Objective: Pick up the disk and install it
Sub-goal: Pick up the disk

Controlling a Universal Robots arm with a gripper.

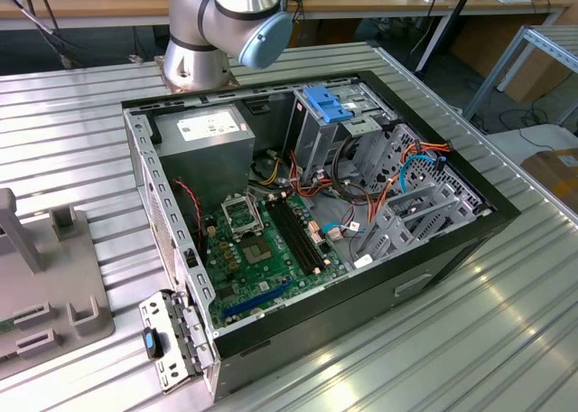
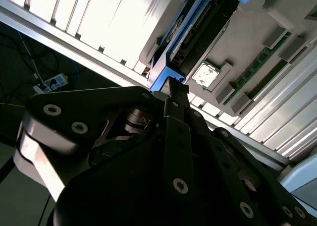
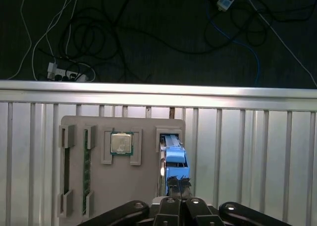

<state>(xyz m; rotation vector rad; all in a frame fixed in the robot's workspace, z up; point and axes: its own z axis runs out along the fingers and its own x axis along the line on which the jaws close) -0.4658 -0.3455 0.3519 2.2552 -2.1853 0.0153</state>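
1. Clearly, the disk stands on edge in a slot of the grey fixture tray. Its blue bracket shows in both wrist views, and its label is hidden.
2. The gripper hangs over the tray at the disk's end. It is closed; whether it is pinching anything cannot be told.
3. A processor chip lies in a tray pocket beside the disk.
4. In the exterior view, the tray and the arm are cut off.
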